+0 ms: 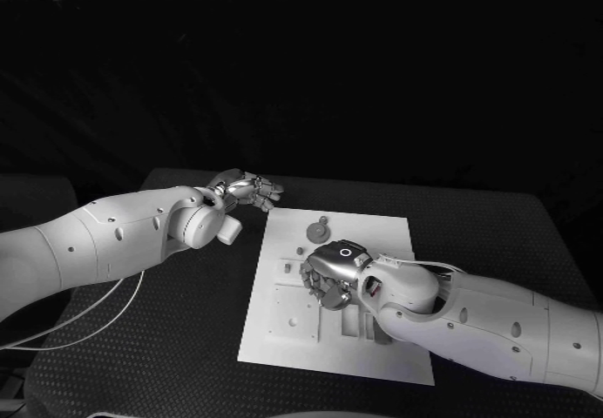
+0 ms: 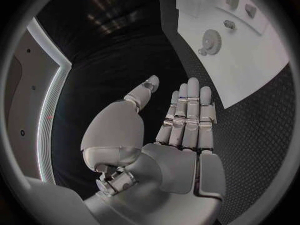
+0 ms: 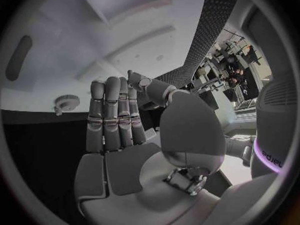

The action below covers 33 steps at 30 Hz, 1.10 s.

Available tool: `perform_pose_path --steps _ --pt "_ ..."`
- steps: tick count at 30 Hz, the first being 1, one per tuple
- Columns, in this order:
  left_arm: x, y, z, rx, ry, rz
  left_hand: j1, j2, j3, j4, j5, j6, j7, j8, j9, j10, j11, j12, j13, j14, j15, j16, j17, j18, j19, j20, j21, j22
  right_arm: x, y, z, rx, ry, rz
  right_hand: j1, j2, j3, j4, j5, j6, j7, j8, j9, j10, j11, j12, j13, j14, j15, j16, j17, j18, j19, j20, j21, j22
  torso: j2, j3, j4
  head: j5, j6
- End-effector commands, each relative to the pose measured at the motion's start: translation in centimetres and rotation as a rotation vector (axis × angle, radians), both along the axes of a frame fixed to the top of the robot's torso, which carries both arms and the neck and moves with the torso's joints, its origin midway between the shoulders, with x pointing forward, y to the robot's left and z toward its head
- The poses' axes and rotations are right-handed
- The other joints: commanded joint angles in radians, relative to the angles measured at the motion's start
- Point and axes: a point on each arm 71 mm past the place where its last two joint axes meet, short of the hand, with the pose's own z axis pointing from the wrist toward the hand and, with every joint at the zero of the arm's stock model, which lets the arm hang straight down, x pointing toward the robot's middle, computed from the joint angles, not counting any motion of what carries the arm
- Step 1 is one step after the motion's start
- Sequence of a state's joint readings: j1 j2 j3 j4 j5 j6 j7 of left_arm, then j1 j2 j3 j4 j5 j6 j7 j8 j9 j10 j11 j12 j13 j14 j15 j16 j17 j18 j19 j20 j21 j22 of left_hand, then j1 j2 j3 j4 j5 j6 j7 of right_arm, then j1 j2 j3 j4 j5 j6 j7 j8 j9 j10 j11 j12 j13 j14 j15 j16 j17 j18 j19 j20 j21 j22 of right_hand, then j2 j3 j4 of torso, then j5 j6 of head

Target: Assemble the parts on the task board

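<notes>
The white task board (image 1: 287,344) lies in the middle of the black table. A grey gear-shaped part (image 1: 318,231) sits near its far edge; it also appears in the left wrist view as a gear (image 2: 210,38) on the board (image 2: 262,65), and in the right wrist view as a gear (image 3: 65,103). My left hand (image 1: 249,189) hovers over the table just beyond the board's far-left corner, its fingers (image 2: 187,112) straight and holding nothing. My right hand (image 1: 329,275) is over the board's middle, palm toward it, its fingers (image 3: 112,115) curled and most likely holding something.
Several recesses and small fittings (image 1: 339,324) mark the board's near half under my right forearm. Two small pieces (image 2: 230,25) lie on the board nearer to me than the gear. A white cable (image 1: 101,315) loops from my left arm over the table's left side.
</notes>
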State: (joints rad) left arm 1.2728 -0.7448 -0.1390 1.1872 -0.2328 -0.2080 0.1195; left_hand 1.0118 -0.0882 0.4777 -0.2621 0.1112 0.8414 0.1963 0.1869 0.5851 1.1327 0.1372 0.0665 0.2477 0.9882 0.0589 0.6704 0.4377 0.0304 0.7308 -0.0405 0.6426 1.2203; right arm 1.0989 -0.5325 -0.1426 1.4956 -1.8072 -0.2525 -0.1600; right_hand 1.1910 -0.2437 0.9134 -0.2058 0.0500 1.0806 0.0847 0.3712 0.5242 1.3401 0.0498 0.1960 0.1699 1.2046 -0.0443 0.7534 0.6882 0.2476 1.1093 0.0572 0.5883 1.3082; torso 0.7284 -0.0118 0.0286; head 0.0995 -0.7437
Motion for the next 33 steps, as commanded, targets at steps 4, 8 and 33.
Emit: perform_pose_path --steps 4,8,33 --pt "0.1 -0.2 0.3 -0.006 -0.015 -0.007 -0.004 0.0 -0.004 0.001 -0.005 -0.007 -0.003 0.004 -0.002 -0.001 0.001 0.004 -0.001 0.008 -0.001 -0.004 0.002 0.018 0.006 -0.001 -0.005 0.002 -0.4 0.3 -0.3 -0.005 -0.005 0.015 -0.008 0.004 0.003 -0.005 0.002 0.008 0.002 0.003 0.001 0.004 -0.001 -0.005 0.002 0.008 -0.002 -0.006 0.002 0.014 0.002 -0.005 0.003 0.013 -0.001 0.0001 -0.0014 0.011 -0.009" --pt "0.0 -0.2 0.3 -0.006 -0.015 -0.008 -0.004 0.0 -0.004 0.001 -0.005 -0.007 -0.003 0.005 -0.002 -0.001 0.001 0.004 -0.001 0.008 -0.001 -0.004 0.002 0.018 0.006 -0.001 -0.005 0.002 -0.5 0.3 -0.7 -0.018 0.003 0.014 -0.008 0.004 0.004 -0.005 0.002 0.008 0.002 0.003 0.002 0.004 0.0 -0.006 0.003 0.009 -0.002 -0.007 0.002 0.014 0.002 -0.005 0.003 0.012 -0.001 0.0001 -0.0021 0.012 -0.009" --pt "0.0 -0.2 0.3 -0.007 -0.013 -0.013 -0.004 0.0 -0.004 0.002 -0.005 -0.007 -0.003 0.006 -0.002 0.0 0.001 0.005 -0.001 0.009 -0.001 -0.007 0.005 0.018 0.007 -0.001 -0.006 0.003 -1.1 0.8 -1.6 -0.028 0.021 0.034 -0.01 0.005 0.005 -0.006 0.002 0.008 0.002 0.002 0.004 0.005 -0.001 -0.008 0.005 0.01 -0.002 -0.009 0.005 0.014 0.003 -0.006 0.003 0.012 -0.001 -0.0003 -0.0011 0.016 -0.017"
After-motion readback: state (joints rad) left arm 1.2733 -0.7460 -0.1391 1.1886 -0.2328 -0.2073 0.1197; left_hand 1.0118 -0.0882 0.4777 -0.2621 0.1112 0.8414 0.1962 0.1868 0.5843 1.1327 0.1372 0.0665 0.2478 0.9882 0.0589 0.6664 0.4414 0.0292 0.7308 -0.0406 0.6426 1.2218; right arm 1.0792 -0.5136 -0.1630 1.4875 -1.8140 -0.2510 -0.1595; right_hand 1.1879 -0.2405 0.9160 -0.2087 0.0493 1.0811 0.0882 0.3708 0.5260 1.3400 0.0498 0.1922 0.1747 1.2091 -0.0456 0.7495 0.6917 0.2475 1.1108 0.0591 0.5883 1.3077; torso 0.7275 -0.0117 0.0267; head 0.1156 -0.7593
